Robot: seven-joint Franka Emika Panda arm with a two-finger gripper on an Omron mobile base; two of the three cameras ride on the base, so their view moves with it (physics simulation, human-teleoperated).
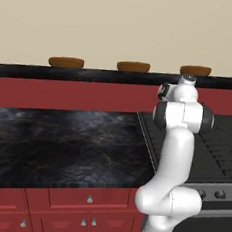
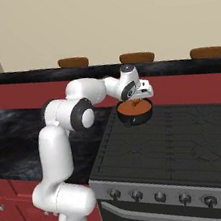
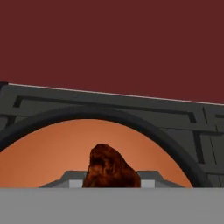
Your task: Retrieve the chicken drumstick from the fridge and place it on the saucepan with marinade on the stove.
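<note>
Two fingertips of the gripper [image 2: 137,99] are pinching the chicken drumstick [image 3: 110,167], hanging it right above the saucepan with marinade [image 2: 134,111].

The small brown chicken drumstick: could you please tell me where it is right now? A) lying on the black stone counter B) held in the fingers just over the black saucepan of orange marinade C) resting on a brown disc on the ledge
B: the hand view shows the small brown chicken drumstick between the fingers, over the black saucepan of orange marinade.
</note>
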